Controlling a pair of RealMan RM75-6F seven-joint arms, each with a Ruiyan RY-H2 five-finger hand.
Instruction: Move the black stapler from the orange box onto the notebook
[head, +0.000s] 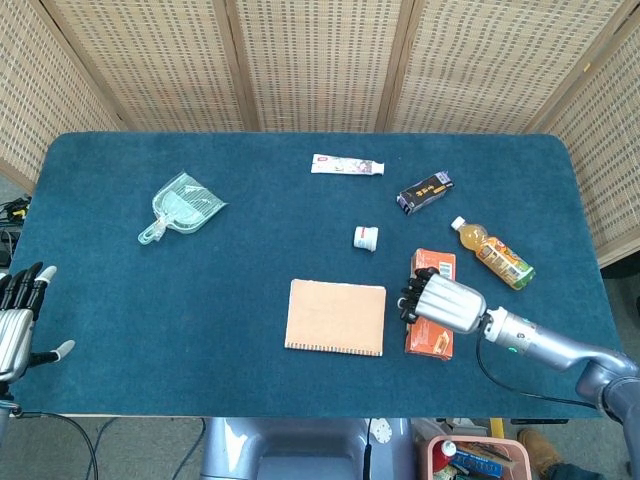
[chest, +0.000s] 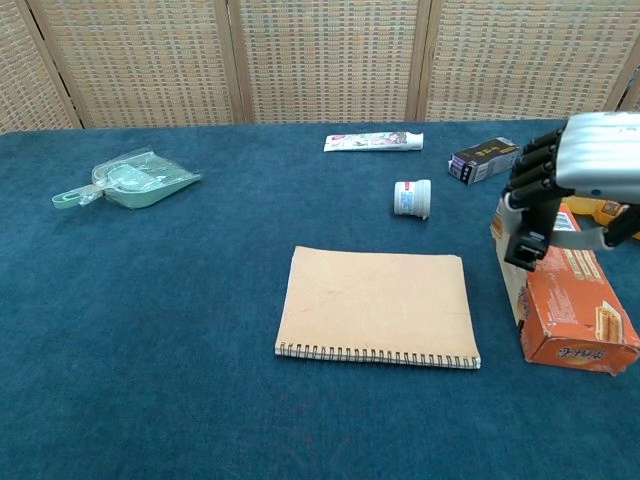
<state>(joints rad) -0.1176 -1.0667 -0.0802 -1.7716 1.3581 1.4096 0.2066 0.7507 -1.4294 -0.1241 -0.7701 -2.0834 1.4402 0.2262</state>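
The orange box lies right of the tan spiral notebook. My right hand hangs over the box's left edge, fingers curled down around the black stapler. Only a dark end of the stapler shows below the fingers, and the box top where it lay is bare. The head view hides the stapler under the hand. My left hand hovers off the table's left front corner, fingers spread, holding nothing.
A juice bottle lies just right of the box. Behind it are a small black carton, a white jar and a toothpaste tube. A green dustpan lies at the far left.
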